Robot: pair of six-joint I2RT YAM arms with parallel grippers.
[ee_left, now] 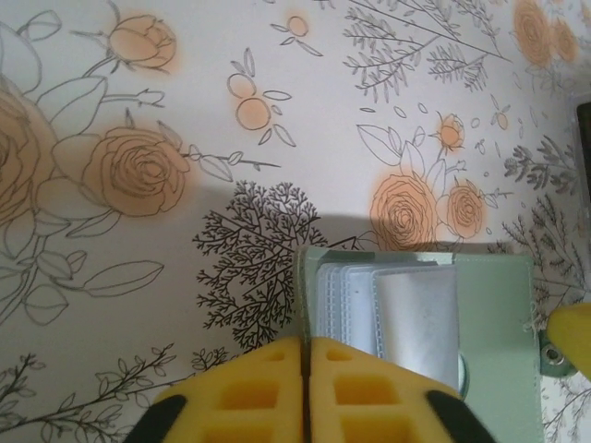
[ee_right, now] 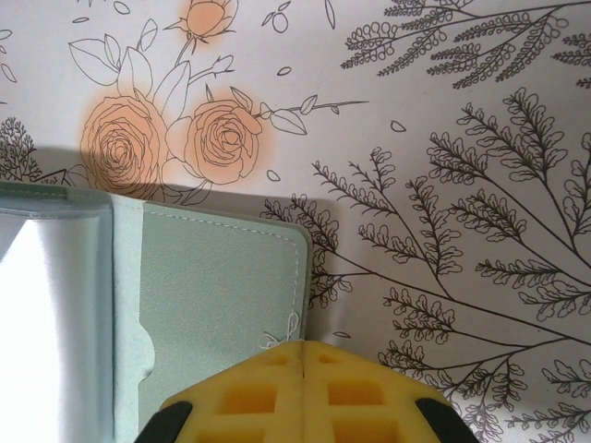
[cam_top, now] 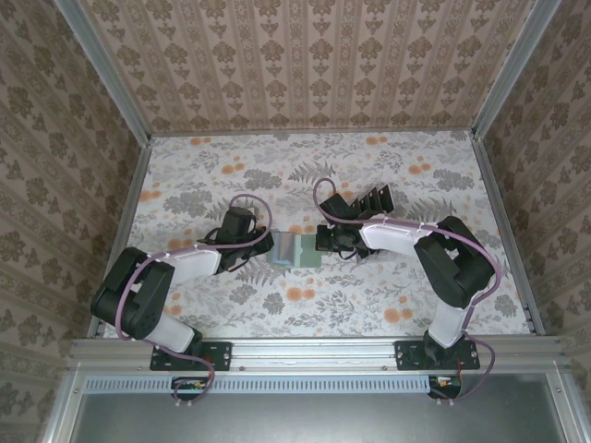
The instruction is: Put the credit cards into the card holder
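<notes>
One green card holder (cam_top: 297, 251) lies open and flat in the middle of the tabletop (cam_top: 388, 295), between the two arms. Its clear pockets (ee_left: 406, 314) look bare, and no black card shows in them.

The left tool (ee_left: 305, 343) is clenched tight on the left edge of the card holder. The right tool (ee_right: 305, 349) is clenched too, and it seems to pinch the right edge, near the corner. So the two tools hold the card holder spread out from both sides.

Farther back on the tabletop, past the right tool and well apart from the card holder, some black cards (cam_top: 372, 198) stand fanned out in a row. I cannot tell how many there are.

I think the job has hardly begun. The card holder is open and ready, but every card I can see is not yet in it. Next, one tool would have to let go, fetch a card and slide it into a pocket, while the other tool pins the card holder down.
</notes>
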